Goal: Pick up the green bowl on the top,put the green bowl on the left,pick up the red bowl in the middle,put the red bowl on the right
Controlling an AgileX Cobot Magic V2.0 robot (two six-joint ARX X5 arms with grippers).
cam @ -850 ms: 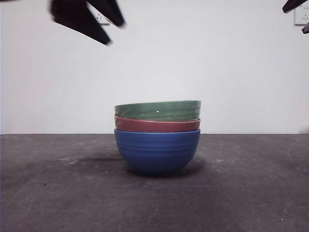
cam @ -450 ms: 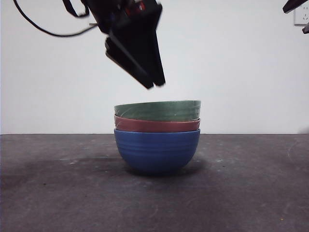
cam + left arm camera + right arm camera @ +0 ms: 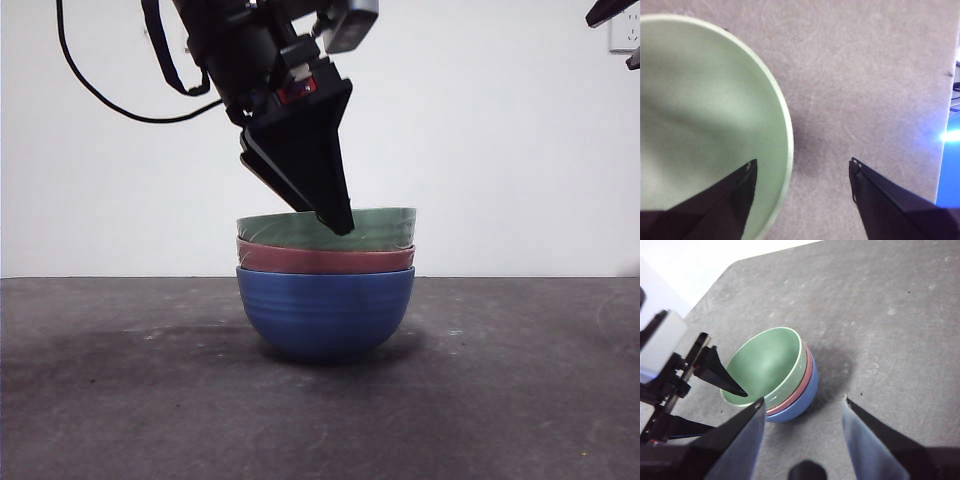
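Three bowls stand nested mid-table: the green bowl (image 3: 375,228) on top, the red bowl (image 3: 325,260) in the middle, a blue bowl (image 3: 325,310) at the bottom. My left gripper (image 3: 336,218) has come down from the upper left to the green bowl's rim. In the left wrist view it (image 3: 801,165) is open and straddles the rim, one jaw inside the green bowl (image 3: 700,110), the other outside over the table. My right gripper (image 3: 803,401) is open and empty, high above the stack; its view shows the green bowl (image 3: 767,362), red bowl (image 3: 808,374) and blue bowl (image 3: 809,391).
The dark grey table (image 3: 120,400) stretches to both sides of the stack. A black cable (image 3: 100,90) hangs from the left arm. The right arm shows as a black tip (image 3: 610,12) at the top right corner, beside a wall socket (image 3: 625,38).
The left gripper has come down and to the right from the top left, until its jaws reach the green bowl's rim. The bowls and the right arm have not moved.
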